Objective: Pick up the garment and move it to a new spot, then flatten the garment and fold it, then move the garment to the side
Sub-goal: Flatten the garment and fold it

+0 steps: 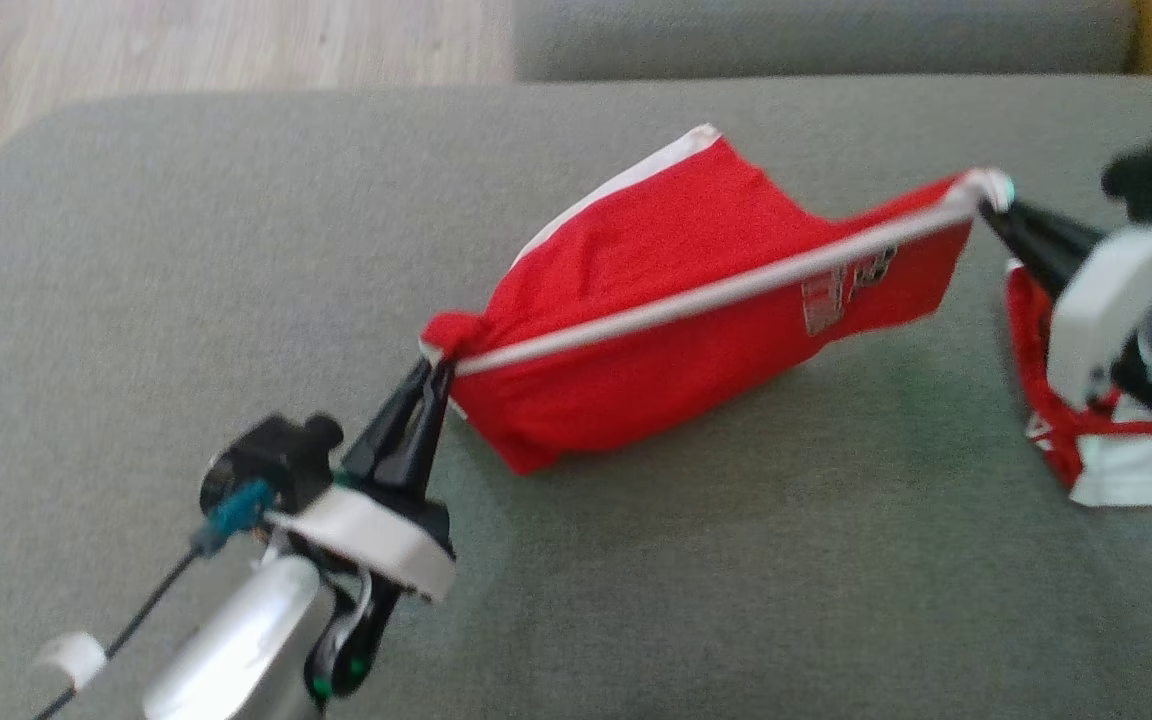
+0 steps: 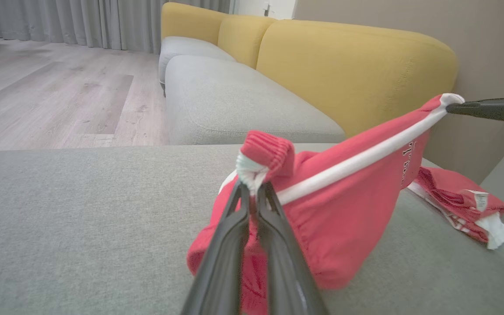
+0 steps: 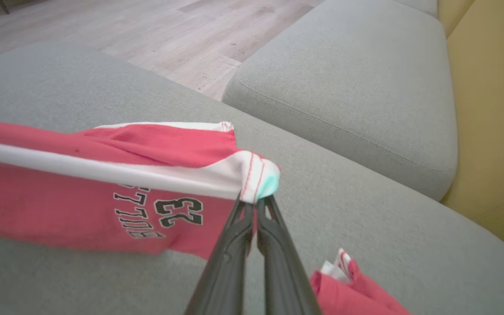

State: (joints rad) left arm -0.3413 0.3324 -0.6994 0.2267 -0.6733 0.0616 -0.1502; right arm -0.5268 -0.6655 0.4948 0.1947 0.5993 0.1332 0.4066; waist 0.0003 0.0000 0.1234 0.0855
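Shorts-like red garment (image 1: 636,350) stretches between both arms, sagging toward the grey cushion (image 1: 636,600). The left gripper (image 1: 433,378) pinches the ribbed end and the right gripper (image 1: 988,205) the white-trimmed corner. It looks soft, light and floppy, so corners seem the surest holds.

the garment (image 3: 59,205) is carrying a black, white-edged number (image 3: 178,213) on its red cloth, and in the right wrist view it is reading as 23. a row of block letters (image 3: 134,224) is running just beside the digits, but it is coming out too skewed to spell. in the left wrist view the same print is showing edge-on, unreadable, and in the head view it is blurring. a white tag (image 2: 480,200) on a second red garment (image 2: 449,192) is bearing marks too small to read.
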